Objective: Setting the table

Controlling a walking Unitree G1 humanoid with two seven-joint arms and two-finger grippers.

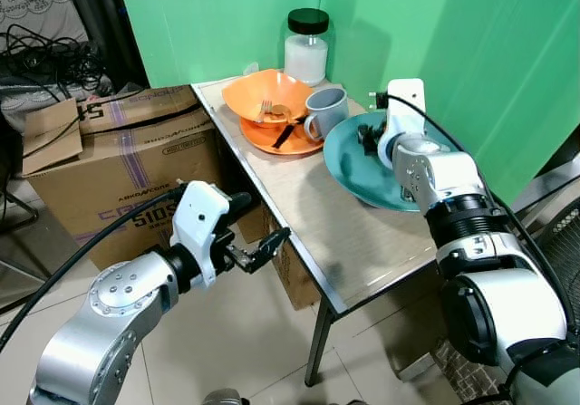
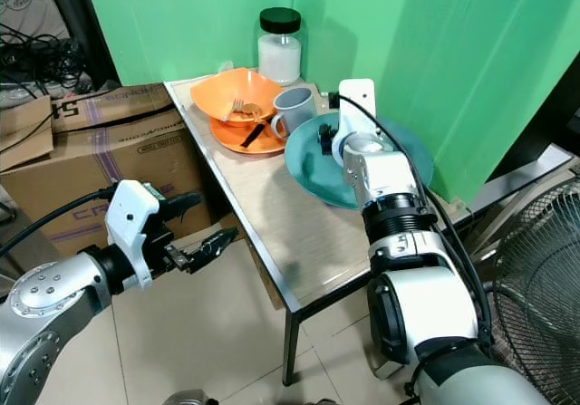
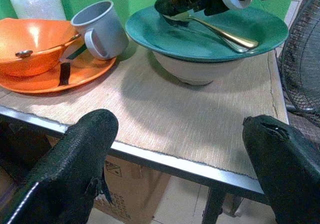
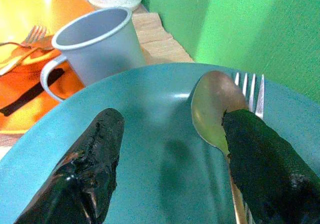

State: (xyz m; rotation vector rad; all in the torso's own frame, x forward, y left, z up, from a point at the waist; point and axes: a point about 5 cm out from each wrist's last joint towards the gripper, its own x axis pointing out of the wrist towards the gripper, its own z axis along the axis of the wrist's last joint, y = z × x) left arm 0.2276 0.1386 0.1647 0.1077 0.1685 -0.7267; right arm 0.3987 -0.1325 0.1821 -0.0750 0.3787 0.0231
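Two long black fingers of the right gripper (image 4: 167, 169) are spread apart over the wide teal ceramic plate (image 1: 355, 174), nothing being held between them. A gold-coloured metal spoon (image 4: 212, 108) and a silver fork (image 4: 252, 91) are seen lying side by side on the plate, just under one finger; whether that finger touches the spoon cannot be told. The plate is set on a pale bowl (image 3: 192, 71), which stands on the small beige-topped metal-edged table (image 1: 308, 215), near its right edge by the green wall (image 1: 489, 52).

Beside the plate a grey enamel mug (image 1: 326, 112) is placed, its handle turned to the left. Next to it an orange bowl (image 1: 267, 95) holding a fork is stacked on a flat orange plate (image 1: 281, 138), across which a black-handled utensil (image 1: 285, 135) is laid. Behind these a frosted glass jar with a black lid (image 1: 307, 44) is stood in the corner.

The left gripper (image 1: 263, 251) is held off the table's near-left edge, above the floor, its fingers parted and empty. A stack of brown cardboard boxes (image 1: 118, 165) is found to the left of the table.
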